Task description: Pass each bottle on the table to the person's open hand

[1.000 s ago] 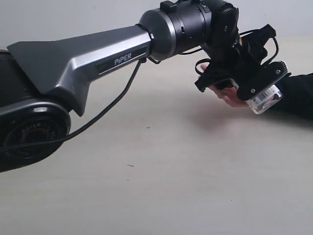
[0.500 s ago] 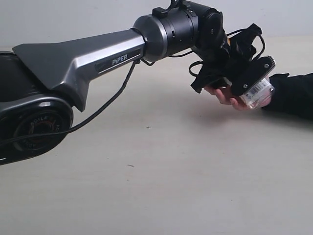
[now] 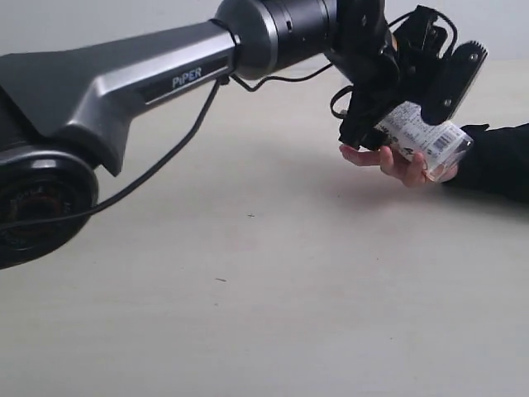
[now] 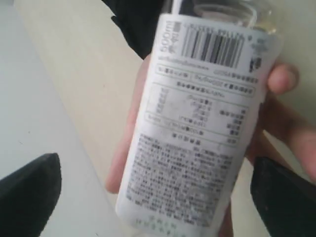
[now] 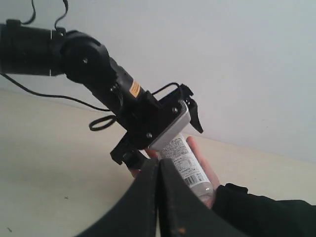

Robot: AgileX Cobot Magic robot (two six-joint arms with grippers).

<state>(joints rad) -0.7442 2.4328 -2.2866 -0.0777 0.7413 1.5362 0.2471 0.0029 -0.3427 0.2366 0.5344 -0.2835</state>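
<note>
The squarish bottle (image 3: 423, 136) is clear plastic wrapped in a white label printed with fine dark text and a barcode. It lies tilted on its side across the person's open hand (image 3: 395, 162). The hand is palm up, with fingers showing on both sides of the bottle and a black sleeve cuff behind it, and is held over the right part of the pale beige table (image 3: 248, 298).

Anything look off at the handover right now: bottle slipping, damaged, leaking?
Nothing stands out. The squarish bottle lies tilted in the person's open hand, intact, no spill visible; the left gripper is open, its fingers clear of it.
</note>
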